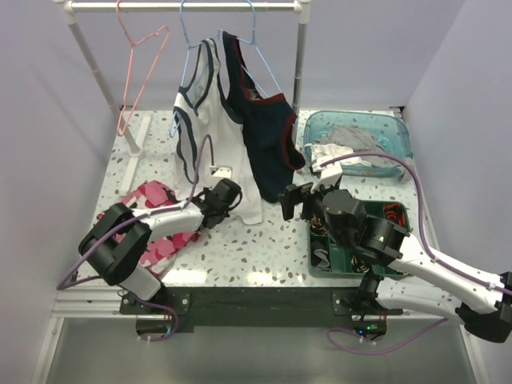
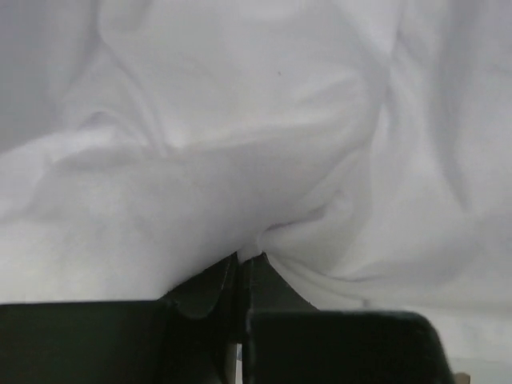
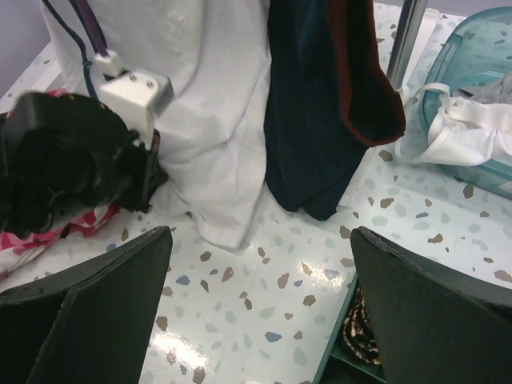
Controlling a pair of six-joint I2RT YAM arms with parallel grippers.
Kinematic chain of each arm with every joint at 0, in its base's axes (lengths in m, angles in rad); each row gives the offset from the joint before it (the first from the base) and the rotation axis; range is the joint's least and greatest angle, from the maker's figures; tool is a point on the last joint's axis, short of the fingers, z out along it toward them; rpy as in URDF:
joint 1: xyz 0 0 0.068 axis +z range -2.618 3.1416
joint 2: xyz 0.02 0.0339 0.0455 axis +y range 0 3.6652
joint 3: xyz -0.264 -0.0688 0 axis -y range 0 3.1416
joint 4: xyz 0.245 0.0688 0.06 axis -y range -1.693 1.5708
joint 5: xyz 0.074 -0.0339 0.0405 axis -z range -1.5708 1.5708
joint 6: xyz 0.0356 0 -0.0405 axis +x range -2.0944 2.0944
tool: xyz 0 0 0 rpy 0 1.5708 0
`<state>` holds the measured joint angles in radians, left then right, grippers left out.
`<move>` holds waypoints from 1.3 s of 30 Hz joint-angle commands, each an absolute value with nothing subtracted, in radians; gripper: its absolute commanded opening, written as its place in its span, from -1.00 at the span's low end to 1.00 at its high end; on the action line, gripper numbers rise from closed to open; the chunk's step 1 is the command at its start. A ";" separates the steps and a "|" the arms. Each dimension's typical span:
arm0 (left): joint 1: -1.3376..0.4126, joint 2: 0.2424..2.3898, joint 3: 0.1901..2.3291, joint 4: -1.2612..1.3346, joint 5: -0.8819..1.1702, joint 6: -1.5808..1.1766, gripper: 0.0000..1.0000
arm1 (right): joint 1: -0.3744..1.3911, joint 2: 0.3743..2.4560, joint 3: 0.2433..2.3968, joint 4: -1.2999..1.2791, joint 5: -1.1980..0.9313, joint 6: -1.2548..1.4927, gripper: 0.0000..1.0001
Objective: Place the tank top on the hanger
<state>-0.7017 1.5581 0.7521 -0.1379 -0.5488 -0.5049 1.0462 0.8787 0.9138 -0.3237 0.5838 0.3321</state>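
The white tank top [image 1: 210, 128] with navy trim hangs from the light blue hanger [image 1: 190, 54] on the rail, and its hem reaches the table. My left gripper [image 1: 230, 194] is shut on a fold of its lower part. In the left wrist view white cloth [image 2: 240, 144] fills the frame, and a pinch of it sits between the closed jaws of the left gripper [image 2: 240, 260]. My right gripper [image 1: 296, 200] stands open and empty above the table, right of the hem. In the right wrist view the tank top [image 3: 216, 120] hangs ahead of the right gripper [image 3: 260, 304].
A dark navy top [image 1: 264, 136] with red trim hangs beside the tank top. A pink hanger [image 1: 142, 60] hangs at the left of the rail. A pink camouflage garment [image 1: 160, 236] lies by the left arm. A teal basin [image 1: 394, 128] holds clothes, and a green bin [image 1: 320, 264] is at the right.
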 commanded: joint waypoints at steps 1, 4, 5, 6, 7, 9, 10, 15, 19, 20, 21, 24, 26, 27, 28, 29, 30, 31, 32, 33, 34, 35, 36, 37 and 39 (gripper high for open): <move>-0.631 1.450 0.885 -0.083 -0.699 -0.506 -1.00 | 1.046 0.894 0.957 -0.276 0.581 0.328 0.95; -0.606 1.453 0.985 -0.025 -0.706 -0.459 -1.00 | 1.046 0.911 0.976 -0.276 0.586 0.318 0.95; -0.604 1.463 1.039 -0.015 -0.713 -0.428 -1.00 | 1.046 0.916 0.980 -0.275 0.586 0.314 0.95; -0.598 1.495 1.070 -0.017 -0.724 -0.416 -1.00 | 1.048 0.919 0.988 -0.275 0.589 0.311 0.95; -0.594 1.515 1.106 -0.015 -0.730 -0.397 -1.00 | 1.046 0.922 0.991 -0.273 0.589 0.307 0.95; -0.583 1.573 1.192 0.032 -0.764 -0.374 -1.00 | 1.046 0.928 0.999 -0.273 0.591 0.305 0.95; -0.575 1.591 1.231 0.044 -0.772 -0.361 -1.00 | 1.046 0.928 1.000 -0.272 0.591 0.304 0.95; -0.514 1.705 1.330 0.101 -0.778 -0.333 -1.00 | 1.048 0.934 1.003 -0.278 0.594 0.298 0.95; -0.491 1.827 1.410 0.074 -0.752 -0.333 -1.00 | 1.046 0.937 0.997 -0.287 0.592 0.301 0.95; -0.485 1.866 1.408 0.072 -0.730 -0.337 -1.00 | 1.046 0.934 0.993 -0.288 0.589 0.304 0.95; -0.480 1.887 1.405 0.069 -0.707 -0.342 -1.00 | 1.046 0.934 0.991 -0.290 0.589 0.307 0.95; -0.476 1.951 1.381 0.064 -0.658 -0.377 -1.00 | 1.046 0.931 0.988 -0.298 0.587 0.313 0.95; -0.476 1.973 1.339 0.078 -0.631 -0.402 -1.00 | 1.046 0.928 0.986 -0.299 0.583 0.319 0.95; -0.476 1.976 1.327 0.075 -0.624 -0.406 -1.00 | 1.046 0.927 0.985 -0.301 0.581 0.319 0.95; -0.476 1.977 1.310 0.074 -0.618 -0.411 -1.00 | 1.048 0.927 0.985 -0.302 0.581 0.321 0.95; -0.477 1.967 1.298 0.080 -0.598 -0.408 -1.00 | 1.046 0.927 0.983 -0.302 0.578 0.324 0.95; -0.477 1.954 1.272 0.087 -0.586 -0.405 -0.84 | 1.046 0.927 0.983 -0.304 0.578 0.325 0.95; -0.477 1.938 1.256 0.100 -0.571 -0.399 -0.63 | 1.046 0.928 0.983 -0.302 0.577 0.325 0.95; -0.479 1.898 1.243 0.118 -0.543 -0.393 -0.44 | 1.046 0.931 0.982 -0.299 0.575 0.327 0.95; -0.479 1.875 1.217 0.123 -0.528 -0.382 -0.13 | 1.048 0.931 0.982 -0.296 0.575 0.328 0.95; -0.483 1.830 1.206 0.124 -0.490 -0.377 0.03 | 1.048 0.936 0.983 -0.296 0.574 0.328 0.95; -0.485 1.810 1.200 0.109 -0.467 -0.373 0.28 | 1.046 0.937 0.982 -0.292 0.574 0.330 0.95; -0.491 1.792 1.192 0.088 -0.457 -0.370 0.35 | 1.046 0.937 0.982 -0.291 0.571 0.333 0.95; -0.509 1.746 1.184 0.068 -0.456 -0.371 0.41 | 1.048 0.939 0.980 -0.288 0.569 0.334 0.96; -0.531 1.692 1.128 0.051 -0.445 -0.374 0.53 | 1.046 0.942 0.979 -0.281 0.565 0.336 0.96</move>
